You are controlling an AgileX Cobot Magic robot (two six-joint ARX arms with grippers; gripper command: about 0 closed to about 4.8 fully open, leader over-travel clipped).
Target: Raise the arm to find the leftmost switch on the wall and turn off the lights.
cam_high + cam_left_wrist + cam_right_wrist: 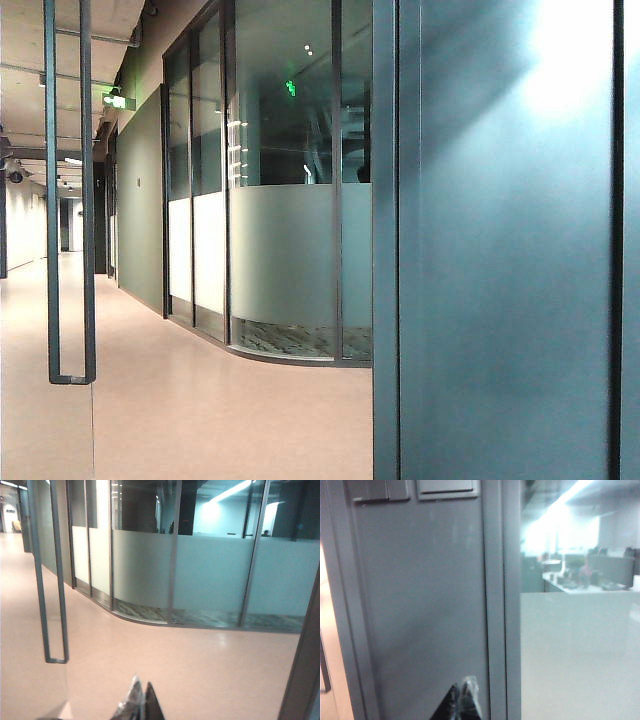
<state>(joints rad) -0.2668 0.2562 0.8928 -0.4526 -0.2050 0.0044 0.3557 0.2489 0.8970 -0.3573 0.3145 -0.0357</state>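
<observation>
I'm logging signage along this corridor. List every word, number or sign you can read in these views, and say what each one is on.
No text can be read in any view.
Green hanging sign under the corridor ceiling: lit, too small and blurred to read.
Green glow behind the glass partition: no letters legible.
Switch plates on the grey wall panel: no markings visible.
Left gripper and right gripper, both low in their wrist views: no labels visible.

In the exterior view a wall panel (510,260) fills the right side, with a curved glass partition (285,200) behind and to its left, and a door handle (70,200) at far left over the floor (200,410). Two switch plates (378,490) sit side by side high on the panel — well above the right end effector (462,702) (fingertips together). The left end effector (140,705) hangs over the floor.
</observation>
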